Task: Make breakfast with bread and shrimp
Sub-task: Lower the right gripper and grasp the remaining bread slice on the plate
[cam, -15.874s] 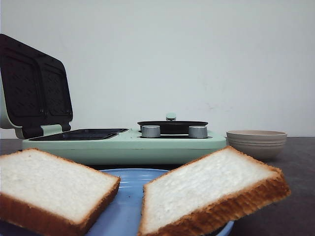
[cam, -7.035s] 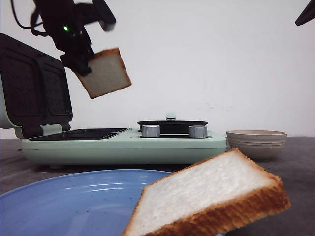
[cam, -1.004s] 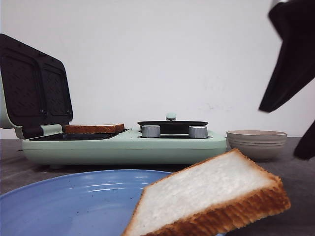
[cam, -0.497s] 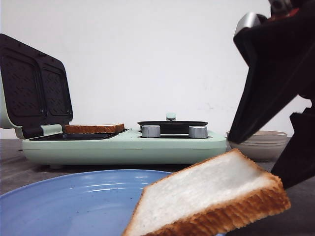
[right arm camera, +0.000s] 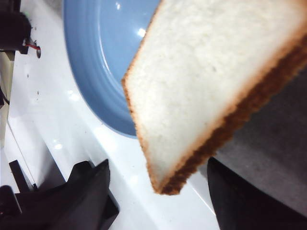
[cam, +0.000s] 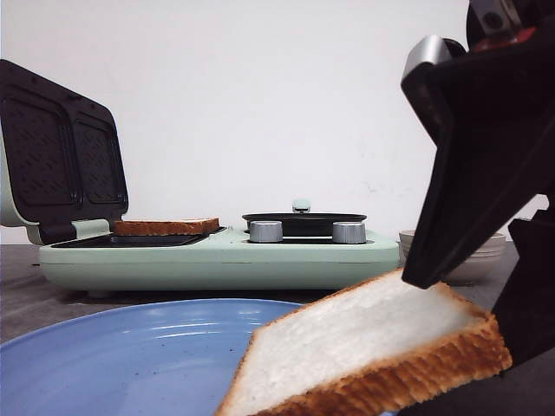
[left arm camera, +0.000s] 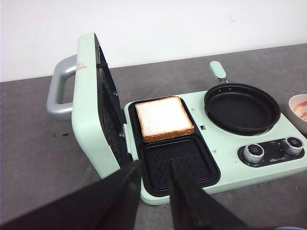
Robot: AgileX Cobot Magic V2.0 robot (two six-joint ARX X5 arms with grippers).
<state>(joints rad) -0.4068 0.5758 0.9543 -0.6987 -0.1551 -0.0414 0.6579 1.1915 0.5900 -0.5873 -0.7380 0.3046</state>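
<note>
Bread is what I am after: the second slice (cam: pixel 373 347) lies tilted at the lower right of the front view, one end resting on the blue plate (cam: pixel 130 355) and its far corner overhanging the rim, which leaves an edge free for a grasp. My right gripper (cam: pixel 486 286) stands around that overhanging end with its fingers apart, one dark finger (cam: pixel 468 191) above the crumb at the upper right of the frame and the other at the right edge beside the crust. In the right wrist view the slice's corner pokes down between the two fingers, and I judge neither pad is pressing it yet.

The first slice (left arm camera: pixel 163 117) already sits flat in the rear well of the green sandwich maker (left arm camera: pixel 216 167), near the middle of the left wrist view, with the ribbed front well (left arm camera: pixel 180 163) just beside it bare, so that is where I judge this slice belongs. The lid (left arm camera: pixel 93 110) stands open at the left of that frame, giving clear access from above.

My left gripper (left arm camera: pixel 153 184) hangs back over the appliance's near edge, fingers slightly apart and holding nothing. A pale bowl (cam: pixel 468 260) sits behind my right finger.
</note>
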